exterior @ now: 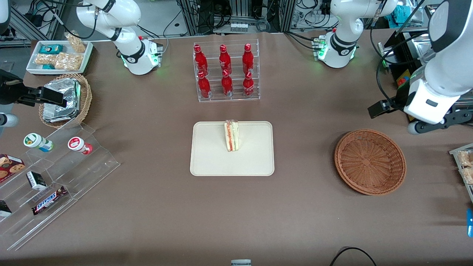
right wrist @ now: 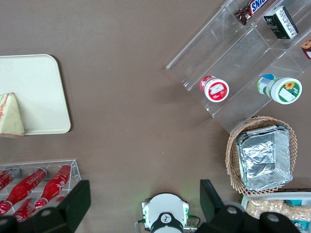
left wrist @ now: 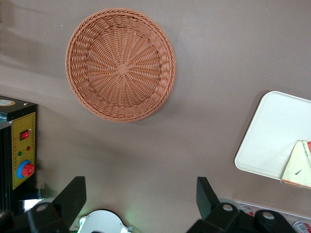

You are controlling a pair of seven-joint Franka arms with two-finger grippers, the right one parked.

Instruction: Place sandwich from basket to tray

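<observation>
The clearest writing is the word SNICKERS on a brown candy bar (exterior: 49,200) lying on the lowest step of a clear tiered stand (exterior: 59,177) toward the parked arm's end of the bench (exterior: 147,207). Two round tubs with printed lids lie on different higher steps: one with a green lid (exterior: 38,142), one with a red lid (exterior: 79,145); their lettering is too small to read. A box picturing cookies (exterior: 9,166) sits at that same end. Six red bottles (exterior: 224,70) with white script stand in a clear rack, farther from the front camera than the tray; the script cannot be made out.

The sandwich (exterior: 232,135) stands upright on the cream tray (exterior: 207,162) at the middle of the bench, on the tray's half farther from the front camera, its pink and green filling layers showing on the edge. The round reddish-brown basket (exterior: 370,161) lies flat toward the working arm's end, well apart from the tray, holding nothing.

The left arm is raised and drawn back over its own end of the bench, the wrist angled downward. Its hand (left wrist: 141,196) hangs high above bare bench between the basket and the arm's base, its two dark fingers (left wrist: 73,194) spread wide and gripping nothing.
</observation>
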